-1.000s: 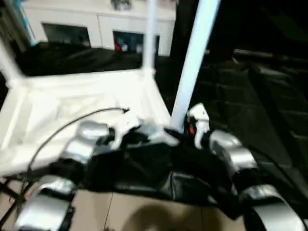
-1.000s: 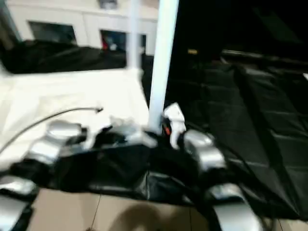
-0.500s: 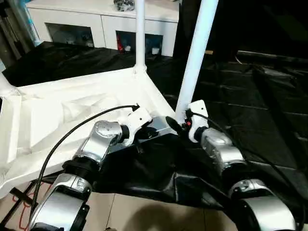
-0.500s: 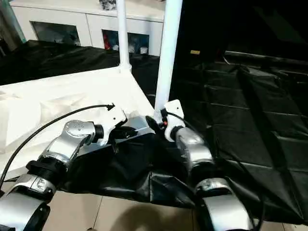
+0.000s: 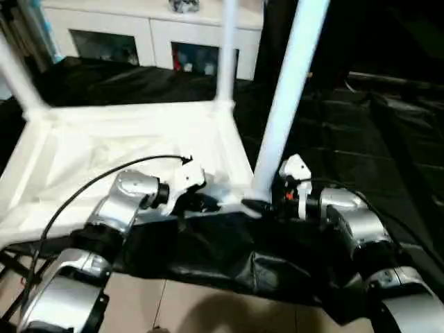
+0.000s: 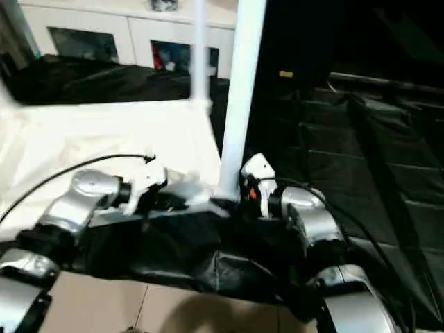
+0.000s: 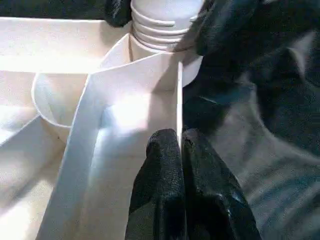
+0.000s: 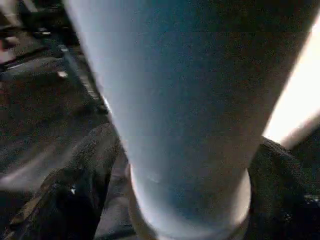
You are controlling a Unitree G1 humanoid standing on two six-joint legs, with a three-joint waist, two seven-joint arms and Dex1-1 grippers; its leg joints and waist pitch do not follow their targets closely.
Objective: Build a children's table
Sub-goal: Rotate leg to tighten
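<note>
1. On my left side, the left end effector (image 7: pixel 179 150) is closed on a thin rib of the children's table (image 5: pixel 104 149), right at the near corner socket (image 7: pixel 55 95). Its two fingers (image 7: pixel 162 165) pinch the rib with no gap between them.
2. At the same corner, a long white leg (image 5: pixel 284 97) stands upright, with its ridged end (image 7: pixel 160 22) at the edge of the socket.
3. Further right, the right end effector (image 8: pixel 187 210) is wrapped around the base of that leg, one finger on each side.
4. I judge the risk is this: if the leg tilts while I push, the ridges may jam, or the tabletop may slide on the black sheet (image 5: pixel 361 146) out of the left pinch.
5. Upside down on the sheet, the table shows its ribbed underside; two other legs (image 5: pixel 225 48) already stand in the far corners.
</note>
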